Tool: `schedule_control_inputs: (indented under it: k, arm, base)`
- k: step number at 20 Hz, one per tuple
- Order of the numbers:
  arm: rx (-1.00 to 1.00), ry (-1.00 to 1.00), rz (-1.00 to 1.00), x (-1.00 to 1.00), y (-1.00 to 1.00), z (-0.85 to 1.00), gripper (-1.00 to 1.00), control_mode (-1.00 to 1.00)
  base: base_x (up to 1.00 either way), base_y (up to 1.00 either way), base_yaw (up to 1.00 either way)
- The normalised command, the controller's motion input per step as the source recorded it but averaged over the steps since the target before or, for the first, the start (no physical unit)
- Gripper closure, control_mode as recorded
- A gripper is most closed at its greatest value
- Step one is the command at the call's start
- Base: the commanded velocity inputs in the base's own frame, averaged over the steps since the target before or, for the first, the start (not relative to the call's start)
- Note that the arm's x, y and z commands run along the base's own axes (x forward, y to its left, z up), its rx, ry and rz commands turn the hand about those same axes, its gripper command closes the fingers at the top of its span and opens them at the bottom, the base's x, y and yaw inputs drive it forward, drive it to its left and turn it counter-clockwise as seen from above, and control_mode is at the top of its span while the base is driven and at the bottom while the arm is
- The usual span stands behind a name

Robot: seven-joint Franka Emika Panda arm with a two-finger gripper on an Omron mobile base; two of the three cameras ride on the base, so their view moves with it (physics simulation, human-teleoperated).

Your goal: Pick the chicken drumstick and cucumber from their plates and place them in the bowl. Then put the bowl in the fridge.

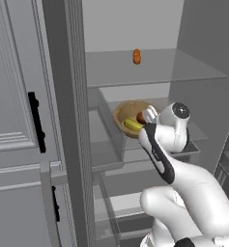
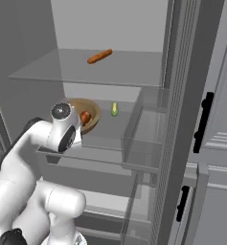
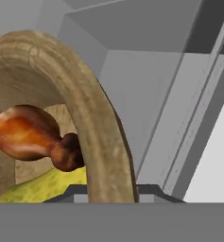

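Open fridge [image 1: 203,58], bowl [image 1: 123,112] on middle glass shelf [image 2: 134,115]. Upper glass shelf [image 1: 183,67] close overhead. Clear bin wall [image 2: 134,139] crowding the door side. Small green piece [image 2: 115,109] just beside the bowl. Free room above the rim, toward the back wall.

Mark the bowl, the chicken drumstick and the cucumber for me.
bowl [image 3: 101,123], hand view, on its tan rim.
chicken drumstick [image 3: 23,132], hand view, on the bulbous end.
cucumber [image 1: 132,125], left base view, mid-length, inside the bowl.
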Motion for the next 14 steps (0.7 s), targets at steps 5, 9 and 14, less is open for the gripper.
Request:
schedule_control_inputs:
  k: [5,9,14]
  arm:
    - [0.0,0.09,0.07,0.71,0.04,-0.39,1.0,-1.0]
    - [0.0,0.01,0.07,0.59,0.02,-0.39,1.0,-1.0]
    - [0.0,0.0,0.05,0.52,0.07,-0.36,1.0,-1.0]
  base:
    - [0.0,0.0,0.0]
    - [0.0,0.0,0.0]
    - [0.0,0.0,0.0]
